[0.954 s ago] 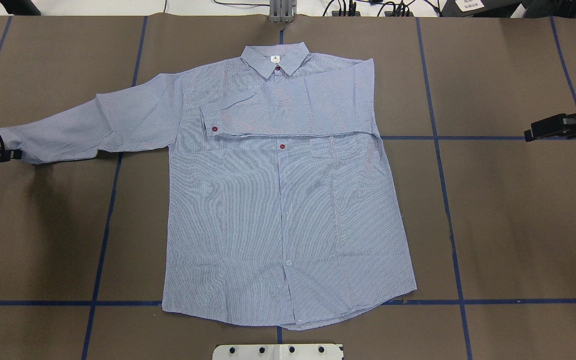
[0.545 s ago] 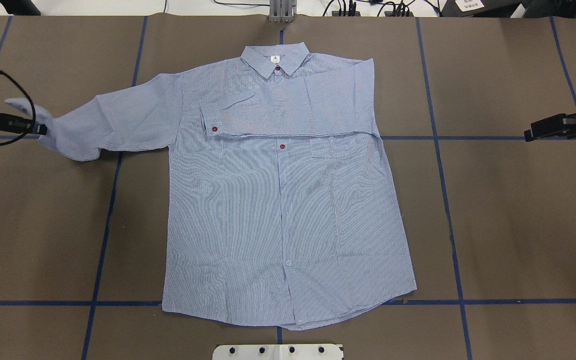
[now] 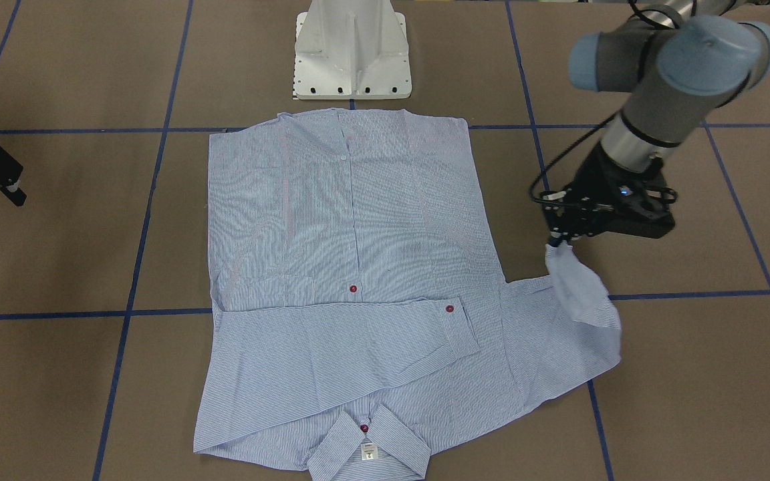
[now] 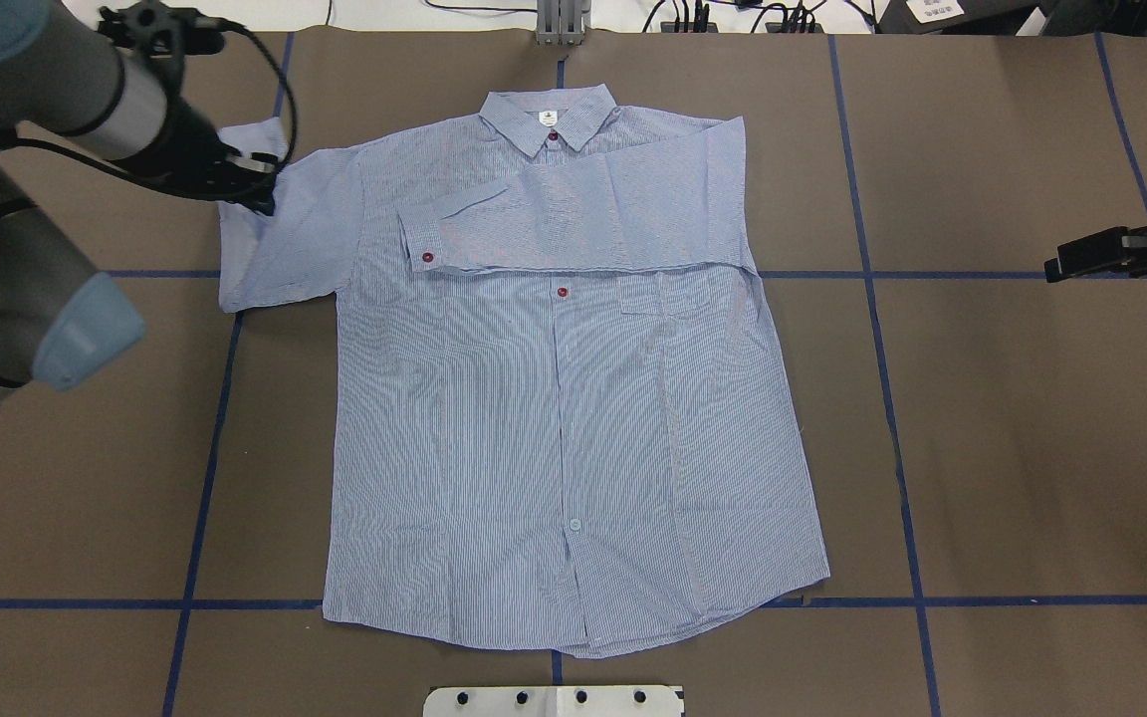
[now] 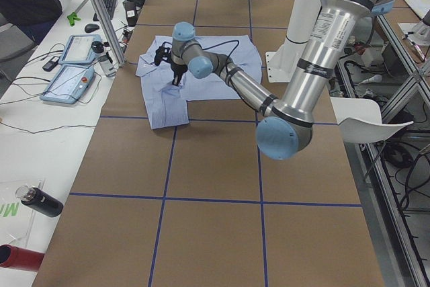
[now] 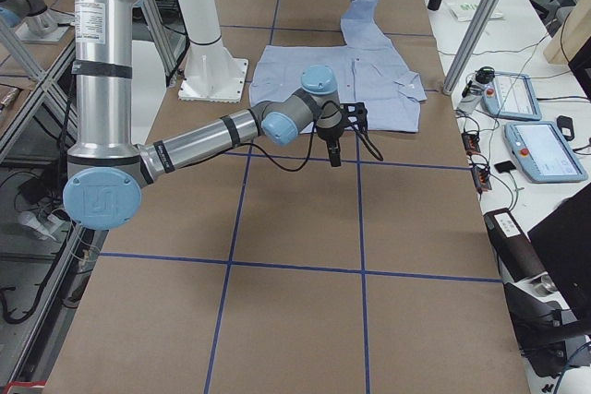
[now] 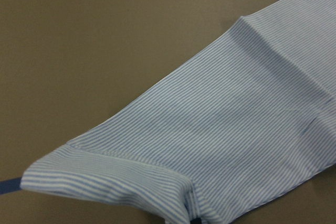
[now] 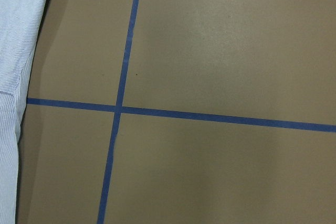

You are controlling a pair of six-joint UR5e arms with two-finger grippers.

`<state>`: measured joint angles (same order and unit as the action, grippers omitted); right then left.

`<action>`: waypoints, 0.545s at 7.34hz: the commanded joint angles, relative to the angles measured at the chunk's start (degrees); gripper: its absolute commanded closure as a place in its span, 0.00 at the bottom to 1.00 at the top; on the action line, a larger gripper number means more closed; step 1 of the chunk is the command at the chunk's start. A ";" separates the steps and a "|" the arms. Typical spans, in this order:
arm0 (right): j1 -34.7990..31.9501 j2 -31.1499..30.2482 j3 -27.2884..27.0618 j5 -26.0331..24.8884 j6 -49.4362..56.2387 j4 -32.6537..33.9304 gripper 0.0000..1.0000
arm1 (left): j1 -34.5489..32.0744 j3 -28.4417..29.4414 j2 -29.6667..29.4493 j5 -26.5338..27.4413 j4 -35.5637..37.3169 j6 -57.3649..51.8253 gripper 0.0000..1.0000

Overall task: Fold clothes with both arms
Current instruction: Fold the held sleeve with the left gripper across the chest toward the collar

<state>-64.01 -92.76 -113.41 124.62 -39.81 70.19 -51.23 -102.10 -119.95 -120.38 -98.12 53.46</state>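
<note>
Fingers of your black left gripper (image 3: 555, 242) pinch a cuff of the light-blue striped shirt (image 3: 351, 220) over blue-taped brown table (image 3: 692, 374), sleeve hanging below them.

1. A brown paper table cover (image 4: 1012, 448) fills the overhead view, crossed by blue tape lines (image 4: 901, 498).
2. In the exterior left view, two grey-blue handheld control tablets (image 5: 67, 84) lie on a white side bench (image 5: 27, 152), upper left.
3. A black bottle (image 5: 41, 201) lies at lower left.
</note>
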 commanded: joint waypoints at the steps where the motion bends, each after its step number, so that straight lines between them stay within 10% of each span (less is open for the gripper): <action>1: 0.03 -0.05 0.11 0.01 0.00 0.03 0.00 | 6.47 6.08 -13.57 2.16 3.10 11.18 1.00; 4: 0.03 -0.05 0.11 0.01 -0.09 0.03 0.00 | 8.94 28.83 -33.19 5.66 2.84 18.85 1.00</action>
<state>-63.99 -92.78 -113.32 124.63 -39.87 70.22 -43.73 -82.38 -145.50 -116.98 -95.17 68.92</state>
